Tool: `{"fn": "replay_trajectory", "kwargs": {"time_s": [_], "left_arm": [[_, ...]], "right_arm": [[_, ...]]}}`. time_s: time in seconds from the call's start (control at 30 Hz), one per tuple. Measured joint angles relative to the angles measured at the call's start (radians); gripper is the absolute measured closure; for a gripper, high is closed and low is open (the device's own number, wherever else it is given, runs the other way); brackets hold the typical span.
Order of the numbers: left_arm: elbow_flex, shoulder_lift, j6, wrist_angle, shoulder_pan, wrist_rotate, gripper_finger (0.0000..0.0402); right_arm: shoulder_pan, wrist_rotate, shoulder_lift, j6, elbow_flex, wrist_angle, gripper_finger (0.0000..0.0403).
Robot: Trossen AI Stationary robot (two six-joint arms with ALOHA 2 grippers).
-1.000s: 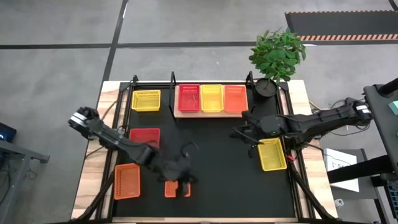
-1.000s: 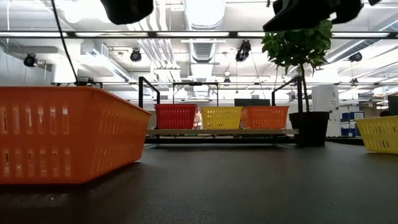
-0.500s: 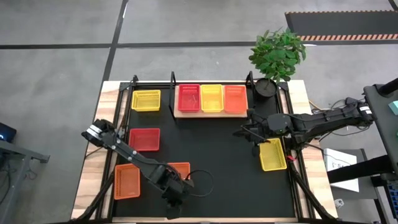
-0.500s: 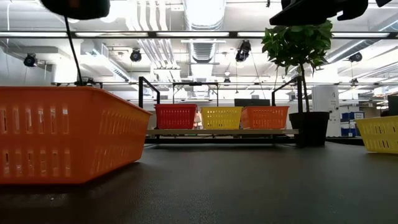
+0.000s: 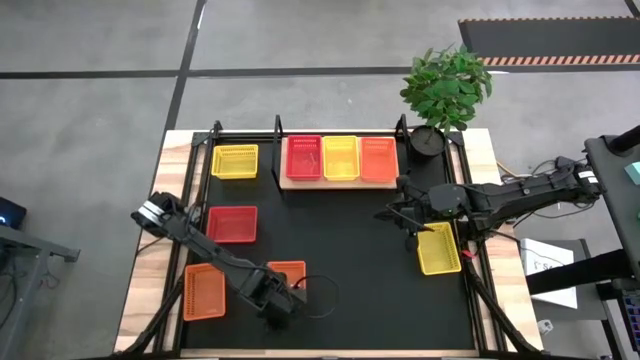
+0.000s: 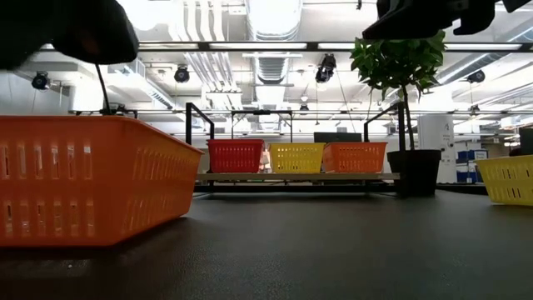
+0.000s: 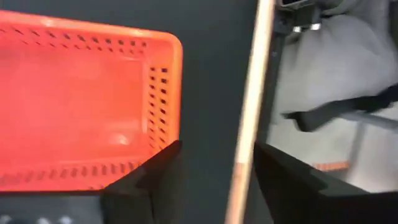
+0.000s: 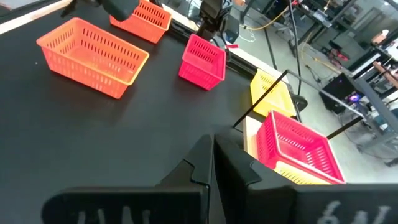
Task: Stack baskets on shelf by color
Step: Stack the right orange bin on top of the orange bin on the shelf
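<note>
Red (image 5: 304,158), yellow (image 5: 340,158) and orange (image 5: 378,158) baskets stand side by side on the wooden shelf (image 5: 335,183) at the far edge. On the black mat lie loose baskets: yellow (image 5: 234,161), red (image 5: 232,223), orange (image 5: 204,292), orange (image 5: 287,271) and yellow (image 5: 438,248). My left gripper (image 5: 285,312) hangs open at the near end of the second orange basket (image 7: 74,99); one finger (image 7: 163,163) is by its corner. My right gripper (image 8: 212,144) is shut, above the mat just left of the right yellow basket. My left gripper has one finger in front of the orange basket's near corner (image 7: 166,138); whether it touches the rim I cannot tell. The other finger (image 7: 292,177) stands over bare mat. The basket rests flat on the mat.
A potted plant (image 5: 445,90) stands at the far right next to the shelf's black post. The table's near wooden edge (image 7: 249,106) runs just ahead of my left fingers. Bare mat lies in the middle (image 5: 350,260) between the two arms.
My left arm has swung from over the orange basket toward the table's near edge and come lower, uncovering the basket's far half; the basket has stayed where it was. My right gripper has shifted slightly toward the right yellow basket.
</note>
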Motion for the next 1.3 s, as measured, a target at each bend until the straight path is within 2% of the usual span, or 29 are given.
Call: {"fn": "replay_trajectory", "kwargs": {"time_s": [0.1, 0.23, 0.53, 0.7, 0.93, 1.13, 1.3], "left_arm": [[-0.017, 0.0, 0.014, -0.02, -0.018, -0.088, 0.0207], [-0.048, 0.0, 0.013, -0.019, -0.025, -0.174, 0.0211], [-0.131, 0.0, 0.007, 0.073, -0.025, -0.183, 0.0247], [-0.145, 0.0, 0.049, 0.088, -0.025, -0.186, 0.0282], [-0.143, 0.0, 0.11, 0.09, -0.012, -0.195, 0.039], [-0.119, -0.001, 0.176, 0.12, 0.056, -0.357, 0.0398], [-0.137, -0.002, 0.274, 0.237, 0.149, -0.41, 0.0398]], "right_arm": [[0.0, 0.0, 0.0, 0.002, 0.0, -0.012, 0.0394], [0.0, 0.0, 0.0, 0.001, -0.001, -0.021, 0.0394], [0.0, 0.0, 0.0, 0.015, -0.001, -0.039, 0.0394], [0.0, 0.0, 0.0, 0.03, -0.001, -0.048, 0.0394], [0.0, -0.003, 0.0, 0.044, -0.014, -0.047, 0.0394], [0.0, -0.003, 0.016, 0.111, -0.03, -0.04, 0.0392], [0.0, -0.003, 0.044, 0.163, -0.03, -0.039, 0.0368]]}}
